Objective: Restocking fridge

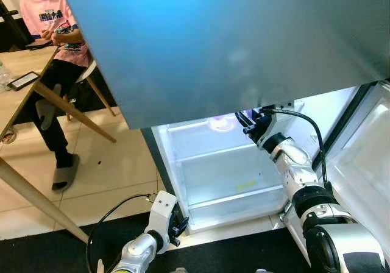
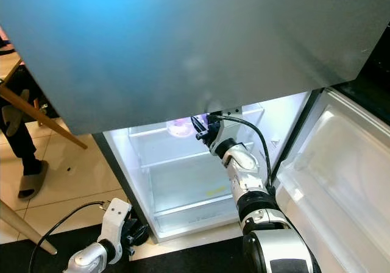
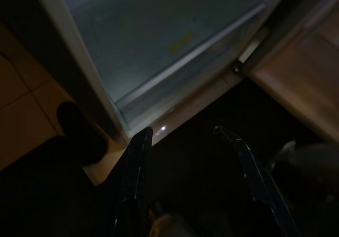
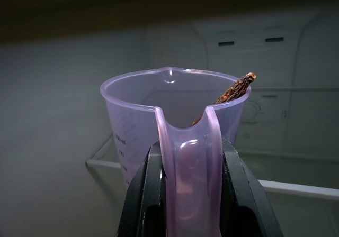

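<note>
Clamped in the right claw (image 4: 185, 194) by its handle, a purple measuring jug (image 4: 175, 120) hangs at frame centre inside the open fridge (image 1: 231, 181), above a shelf (image 1: 219, 154). Placing is underway; next comes lowering and letting go. Lower left, the left claw (image 3: 185, 157) idles, fingers apart.

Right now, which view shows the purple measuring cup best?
The right wrist view: the measuring cup is upright, its handle clamped by the right gripper, with something brown sticking out. Both eye views show a pale purple blur inside the fridge, under the door edge.
</note>
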Motion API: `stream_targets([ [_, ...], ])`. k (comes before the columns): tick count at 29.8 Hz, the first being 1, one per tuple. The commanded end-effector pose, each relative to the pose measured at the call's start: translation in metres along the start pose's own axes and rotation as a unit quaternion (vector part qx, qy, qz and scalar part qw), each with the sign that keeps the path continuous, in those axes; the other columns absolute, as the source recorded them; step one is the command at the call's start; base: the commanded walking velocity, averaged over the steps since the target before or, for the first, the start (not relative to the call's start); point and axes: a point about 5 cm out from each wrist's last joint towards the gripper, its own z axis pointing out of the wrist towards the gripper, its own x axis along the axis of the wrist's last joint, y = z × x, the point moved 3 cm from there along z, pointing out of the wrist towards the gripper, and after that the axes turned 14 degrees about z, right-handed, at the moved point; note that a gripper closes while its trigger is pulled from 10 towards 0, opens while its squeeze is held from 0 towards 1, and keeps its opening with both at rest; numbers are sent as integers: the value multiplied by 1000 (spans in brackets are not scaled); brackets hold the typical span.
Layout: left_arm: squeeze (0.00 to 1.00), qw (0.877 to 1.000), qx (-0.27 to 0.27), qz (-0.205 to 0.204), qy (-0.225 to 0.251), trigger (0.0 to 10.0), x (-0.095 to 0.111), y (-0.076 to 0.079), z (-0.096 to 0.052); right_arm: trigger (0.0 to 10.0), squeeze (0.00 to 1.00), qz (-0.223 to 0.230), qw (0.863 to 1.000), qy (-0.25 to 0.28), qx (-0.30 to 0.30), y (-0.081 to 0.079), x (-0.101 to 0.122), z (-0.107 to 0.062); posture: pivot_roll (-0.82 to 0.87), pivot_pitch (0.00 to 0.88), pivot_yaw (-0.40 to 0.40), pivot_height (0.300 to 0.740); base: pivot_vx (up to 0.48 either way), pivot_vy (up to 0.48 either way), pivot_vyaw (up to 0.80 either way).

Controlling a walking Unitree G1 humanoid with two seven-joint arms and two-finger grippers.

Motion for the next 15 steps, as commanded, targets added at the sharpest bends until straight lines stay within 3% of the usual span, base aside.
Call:
stream_targets([
  [1, 0, 1000, -15, 10, 6, 10000, 3, 6, 2, 10000, 0, -1, 1000, 4, -3, 1, 0, 0, -18, 60, 68, 611, 0, 0, 0],
  [12, 0, 997, -30, 33, 68, 10000, 36, 12, 18, 10000, 0, -4, 998, 37, 48, -9, 14, 1, -29, 54, 68, 586, 0, 0, 0],
  [15, 0, 992, -27, 47, 115, 10000, 61, 7, 24, 10000, 0, -8, 996, 43, 73, -13, 20, 1, -29, 51, 65, 586, 0, 0, 0],
])
